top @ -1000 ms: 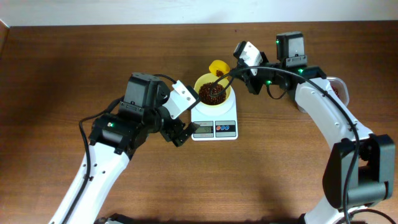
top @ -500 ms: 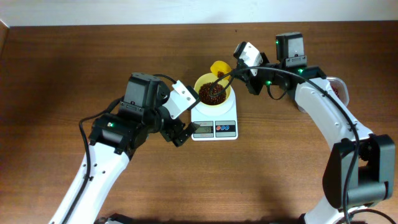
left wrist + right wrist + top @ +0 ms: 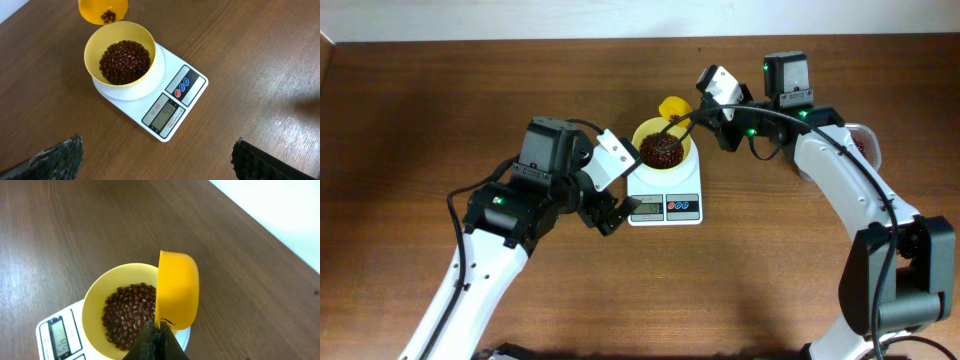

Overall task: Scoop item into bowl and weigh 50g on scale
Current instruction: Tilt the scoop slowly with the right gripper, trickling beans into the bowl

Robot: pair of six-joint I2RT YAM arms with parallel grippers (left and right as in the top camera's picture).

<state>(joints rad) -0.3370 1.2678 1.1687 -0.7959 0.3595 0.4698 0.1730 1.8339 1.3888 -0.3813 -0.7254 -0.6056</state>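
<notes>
Writing: only the scale (image 3: 197, 80) carries any, grey digits on its display (image 3: 165, 111), reading about 49. The bowl (image 3: 95, 45) sits on the scale, beans (image 3: 125, 62) heaped inside. The right gripper (image 3: 156, 340) pinches the handle of the scoop (image 3: 177, 290), which is tipped at the bowl's rim. The left gripper (image 3: 157, 155) is spread wide and empty. Nothing has visibly shifted since half a second ago.

The scale (image 3: 665, 196) sits mid-tabletop (image 3: 470, 90), its display (image 3: 165, 112) on the front edge. The bowl (image 3: 95, 45) stands on the scale's platform with the beans (image 3: 125, 62) inside it. The scoop (image 3: 90, 12) hangs at the bowl's far rim, tipped on its side, a few beans in it, its handle running right into the right claw (image 3: 720, 120). The left claw (image 3: 607, 215) is just left of the scale's front. A tub (image 3: 868, 135) lies far right, partly under the right arm.
</notes>
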